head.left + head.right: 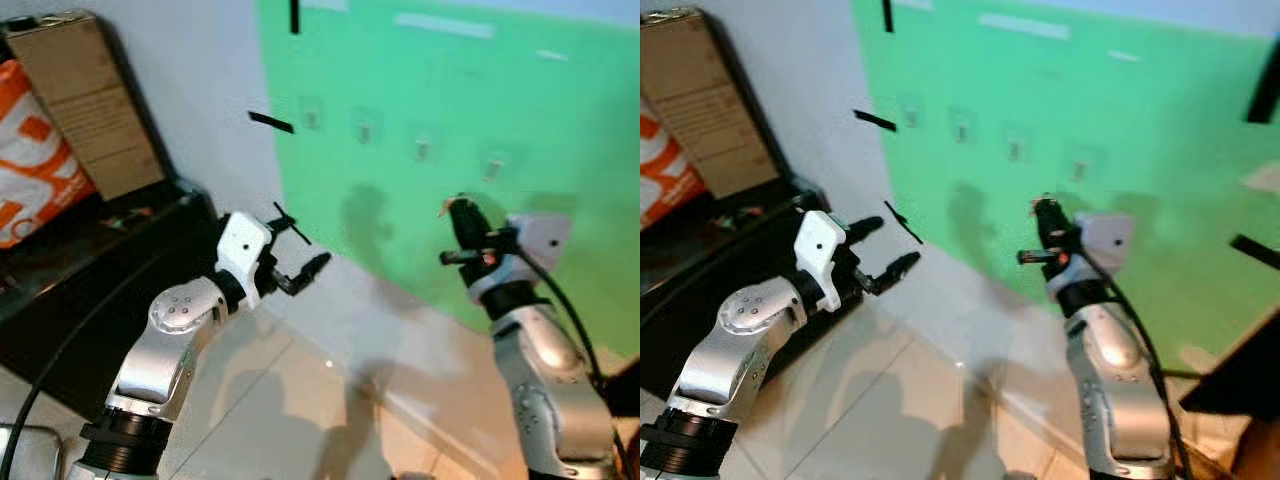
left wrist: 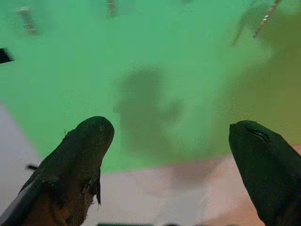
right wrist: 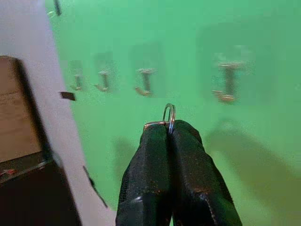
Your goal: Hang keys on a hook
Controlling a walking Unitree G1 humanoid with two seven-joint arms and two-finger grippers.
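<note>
My right gripper (image 1: 460, 215) is raised in front of the green wall panel (image 1: 450, 100) and is shut on a metal key ring (image 3: 169, 117), which sticks out past its fingertips. A row of several small hooks (image 3: 144, 82) is fixed to the panel; the rightmost hook (image 1: 493, 168) lies just above and slightly right of the gripper, with a gap between. My left gripper (image 1: 300, 250) is held up lower at the left, open, with nothing between its fingers (image 2: 84, 155).
A dark low cabinet (image 1: 90, 270) stands at the left along the white wall, carrying a cardboard box (image 1: 85, 100) and an orange bag (image 1: 30, 160). Black tape strips (image 1: 270, 122) mark the wall. Light floor tiles (image 1: 280, 400) lie below.
</note>
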